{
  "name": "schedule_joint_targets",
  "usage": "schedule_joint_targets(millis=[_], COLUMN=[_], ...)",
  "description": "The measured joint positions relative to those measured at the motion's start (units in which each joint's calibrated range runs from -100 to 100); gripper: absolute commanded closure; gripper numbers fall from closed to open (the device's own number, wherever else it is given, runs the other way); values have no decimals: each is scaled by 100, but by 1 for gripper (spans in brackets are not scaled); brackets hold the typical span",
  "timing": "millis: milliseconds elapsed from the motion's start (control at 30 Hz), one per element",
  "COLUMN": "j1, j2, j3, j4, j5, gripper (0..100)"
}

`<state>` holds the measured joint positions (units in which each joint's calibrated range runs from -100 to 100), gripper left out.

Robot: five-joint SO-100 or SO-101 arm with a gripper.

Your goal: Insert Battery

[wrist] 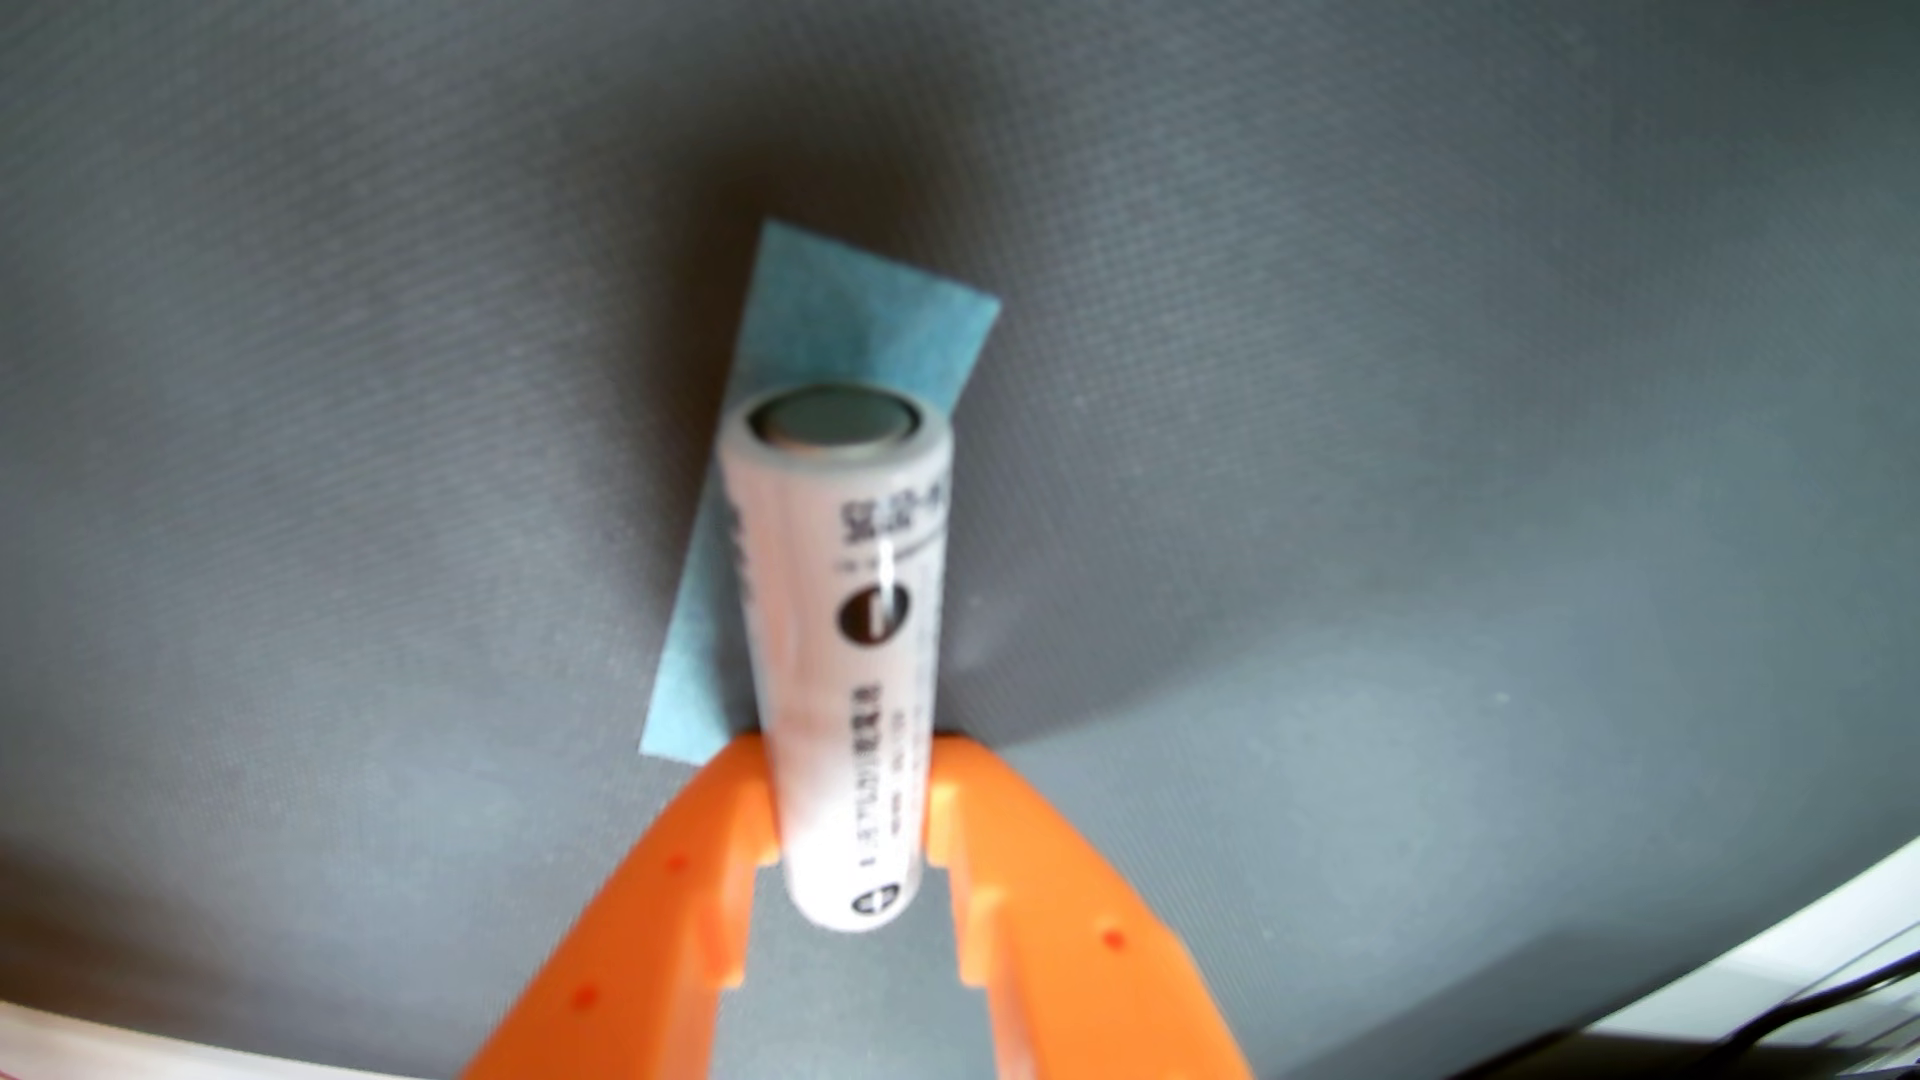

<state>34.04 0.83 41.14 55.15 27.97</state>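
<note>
In the wrist view a white cylindrical battery with black print sits between my two orange fingers. Its flat grey metal end points toward the camera. My gripper is shut on the battery's far part, one finger on each side. Under the battery a strip of blue tape lies on the grey mat. I cannot tell whether the battery touches the mat or hangs just above it. No battery holder shows in this view.
The grey mat fills nearly the whole view. Its edge runs along the bottom right, where a white surface with a dark cable shows. A pale strip shows at the bottom left corner.
</note>
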Motion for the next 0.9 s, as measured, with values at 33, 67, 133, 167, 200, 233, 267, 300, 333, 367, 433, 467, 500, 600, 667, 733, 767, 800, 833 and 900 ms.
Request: schedule_joint_targets(millis=[33, 67, 133, 167, 200, 233, 267, 300, 333, 367, 433, 467, 500, 600, 667, 733, 767, 800, 833, 900], j1=[0, 0, 0, 0, 0, 25, 49, 49, 33, -16, -147, -229, -336, -770, -1073, -1368, -1508, -1647, -1794, -2089], j2=[0, 0, -17, -67, -141, -258, -424, -616, -824, -1023, -1423, -1597, -1772, -2180, -2354, -2463, -2496, -2529, -2562, -2637], j3=[0, 0, 0, 9, 45, 81, 118, 181, 253, 316, 407, 416, 416, 443, 479, 542, 542, 542, 542, 542], j4=[0, 0, 33, 50, 50, 100, 117, 142, 159, 243, 444, 494, 552, 762, 787, 795, 795, 795, 795, 795], j5=[0, 0, 0, -15, -36, -77, -117, -184, -245, -317, -501, -603, -715, -1078, -1303, -1492, -1584, -1670, -1757, -1911], gripper=[98, 98, 98, 98, 98, 98, 98, 98, 98, 98, 98, 98, 98, 98, 98, 98, 98, 98, 98, 98])
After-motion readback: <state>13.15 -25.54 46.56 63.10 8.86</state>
